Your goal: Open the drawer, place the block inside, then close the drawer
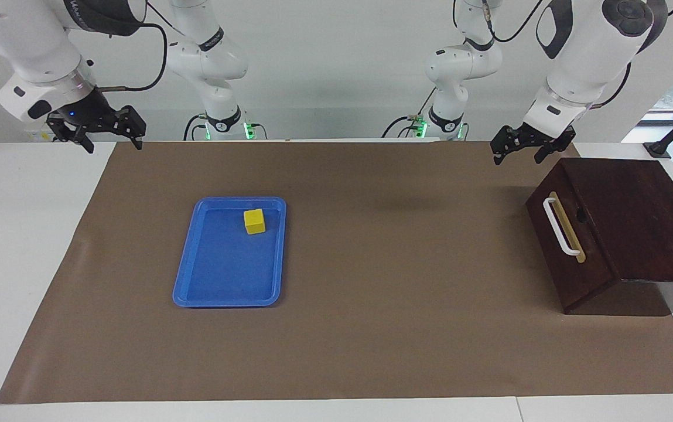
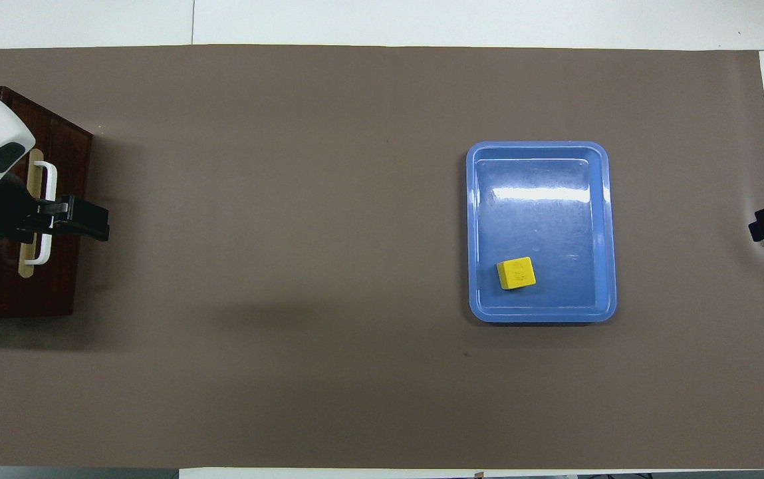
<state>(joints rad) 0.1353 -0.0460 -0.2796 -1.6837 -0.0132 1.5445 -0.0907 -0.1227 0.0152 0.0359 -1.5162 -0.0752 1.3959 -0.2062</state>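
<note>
drawer [image 1: 570, 234] shut, its handle [image 1: 561, 226] below the released left gripper [image 1: 529, 149], bar running away from the robots; right gripper [image 1: 97, 132] released, waiting.

A blue tray [image 1: 219, 281] lies flat on a brown mat [image 1: 371, 328], toward the right arm's end of the mat. The mat covers most of the white table [image 1: 14, 246], whose bare edges show around it.

Shut dark drawer [image 1: 564, 234] at the left arm's end; yellow block [image 1: 254, 221] lies in blue tray [image 1: 195, 275].
</note>
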